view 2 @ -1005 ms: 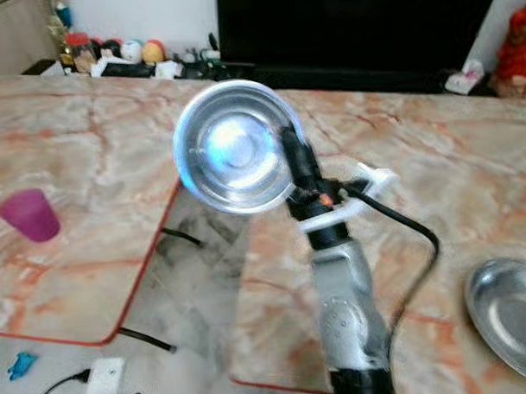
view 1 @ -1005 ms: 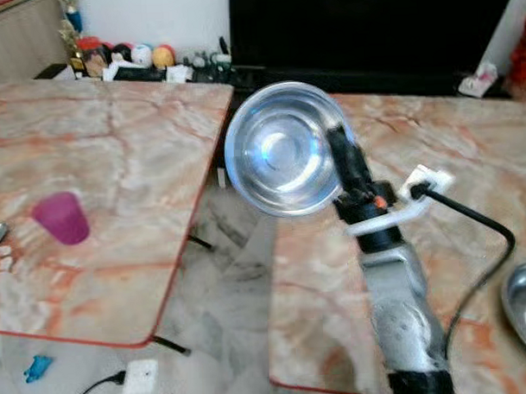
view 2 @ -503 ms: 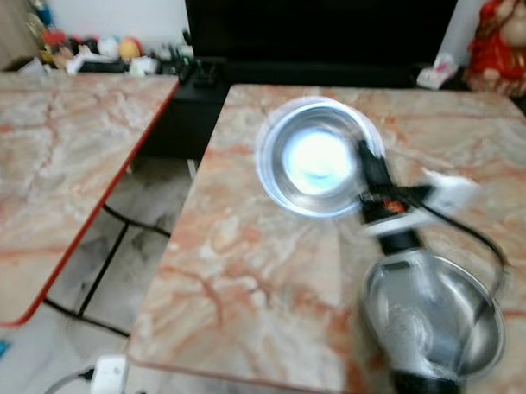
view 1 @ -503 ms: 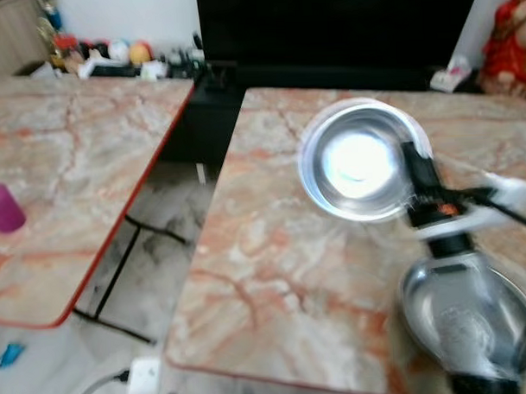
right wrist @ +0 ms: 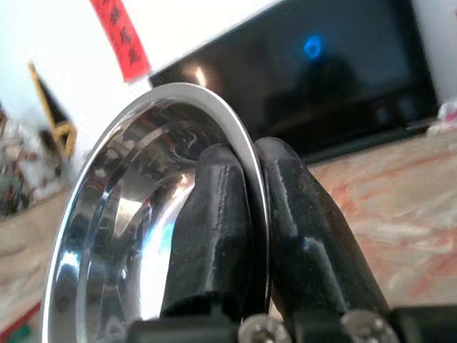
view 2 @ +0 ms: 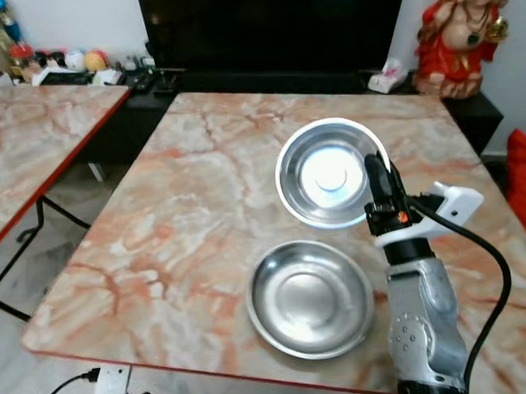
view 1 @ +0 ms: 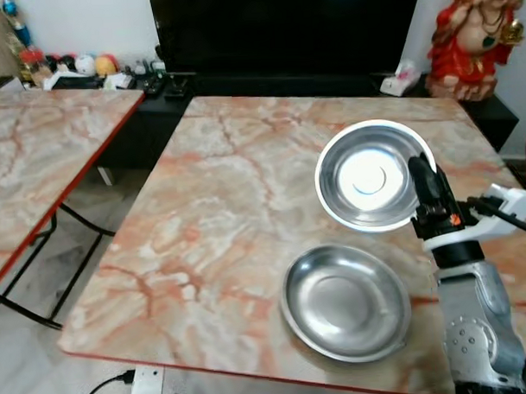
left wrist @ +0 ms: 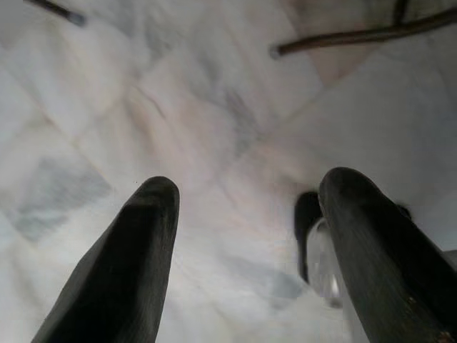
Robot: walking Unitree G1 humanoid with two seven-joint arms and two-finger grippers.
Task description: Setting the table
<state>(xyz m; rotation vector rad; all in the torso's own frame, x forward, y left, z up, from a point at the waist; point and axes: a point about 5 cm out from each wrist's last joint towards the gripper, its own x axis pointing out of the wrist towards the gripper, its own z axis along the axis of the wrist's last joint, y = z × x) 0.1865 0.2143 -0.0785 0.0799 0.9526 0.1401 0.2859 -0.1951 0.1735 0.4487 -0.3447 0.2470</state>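
Over worktop, head views: right gripper pinching steel bowl by rim, above and beyond second bowl. Right wrist: fingers clamped across rim. Left wrist: left gripper spread, floor below. Level bowl, lower onto bare marble, then release.

**Steel bowl aloft over the marble surface**

Our right pincer grips the rim of a steel bowl, tilted toward us above the surface — a second steel bowl rests just below it, near the front edge.
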